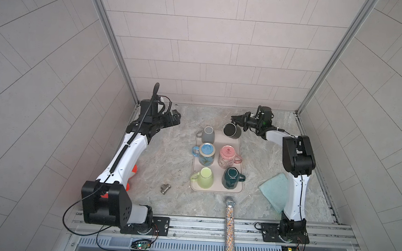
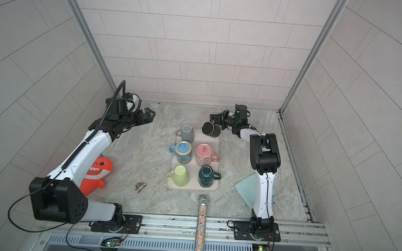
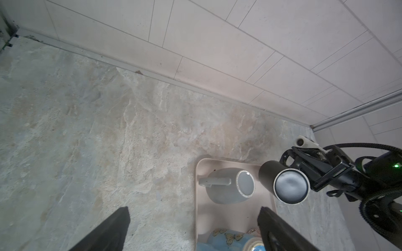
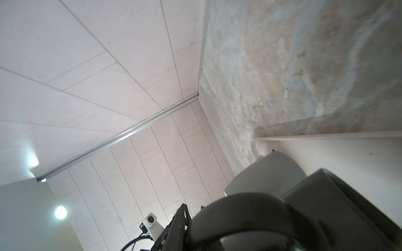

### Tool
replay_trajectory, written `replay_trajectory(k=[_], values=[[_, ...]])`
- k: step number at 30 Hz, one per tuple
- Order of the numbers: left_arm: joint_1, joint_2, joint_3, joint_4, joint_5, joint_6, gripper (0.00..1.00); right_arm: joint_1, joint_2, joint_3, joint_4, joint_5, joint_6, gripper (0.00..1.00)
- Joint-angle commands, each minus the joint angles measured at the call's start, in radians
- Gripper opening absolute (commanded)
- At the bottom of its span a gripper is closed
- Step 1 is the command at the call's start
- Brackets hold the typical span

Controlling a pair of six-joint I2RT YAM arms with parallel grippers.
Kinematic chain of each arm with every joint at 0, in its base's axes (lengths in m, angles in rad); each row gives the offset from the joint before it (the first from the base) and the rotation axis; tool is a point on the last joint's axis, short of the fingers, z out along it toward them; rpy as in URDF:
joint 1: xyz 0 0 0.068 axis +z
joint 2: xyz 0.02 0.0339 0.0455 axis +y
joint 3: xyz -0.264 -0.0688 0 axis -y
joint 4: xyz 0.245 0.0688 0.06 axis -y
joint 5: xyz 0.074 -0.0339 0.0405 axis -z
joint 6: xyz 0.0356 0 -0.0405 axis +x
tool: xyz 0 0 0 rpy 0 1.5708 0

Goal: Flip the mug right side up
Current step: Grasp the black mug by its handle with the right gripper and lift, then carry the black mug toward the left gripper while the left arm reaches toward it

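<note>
Your right gripper (image 1: 240,121) pinches the matte black cylindrical mug (image 1: 232,130) by its handle, the mug hanging beside the claw, long axis nearly level.

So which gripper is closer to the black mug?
Right. The right gripper is shut on the black mug, holding it tilted above the tray. The left gripper hangs open, left of the tray, apart.

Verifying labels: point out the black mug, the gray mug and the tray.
black mug (image 1: 237,133): in a top view, side wall.
gray mug (image 1: 208,138): in a top view, side wall.
tray (image 1: 216,187): in a top view, bare floor.
</note>
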Motion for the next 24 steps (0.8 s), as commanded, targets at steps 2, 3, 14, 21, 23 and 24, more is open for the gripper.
replay_trajectory(k=[2,3,14,21,23,24], values=[[-0.003,0.041,0.087,0.077,0.105,-0.053,0.96,0.026,-0.099,0.097,0.134,-0.081,-0.052,0.00],[-0.005,0.054,0.111,0.081,0.123,-0.055,0.96,0.032,-0.109,0.109,0.102,-0.089,-0.104,0.00],[-0.051,0.208,0.377,0.012,0.249,-0.040,0.93,0.192,-0.161,0.543,-1.394,0.358,-1.492,0.00],[-0.085,0.284,0.481,-0.046,0.307,-0.031,0.92,0.285,-0.305,0.352,-1.199,0.560,-1.658,0.00],[-0.100,0.295,0.503,-0.065,0.322,-0.028,0.91,0.307,-0.371,0.259,-1.080,0.598,-1.702,0.00],[-0.112,0.298,0.510,-0.066,0.331,-0.026,0.91,0.319,-0.405,0.205,-1.007,0.619,-1.716,0.00]])
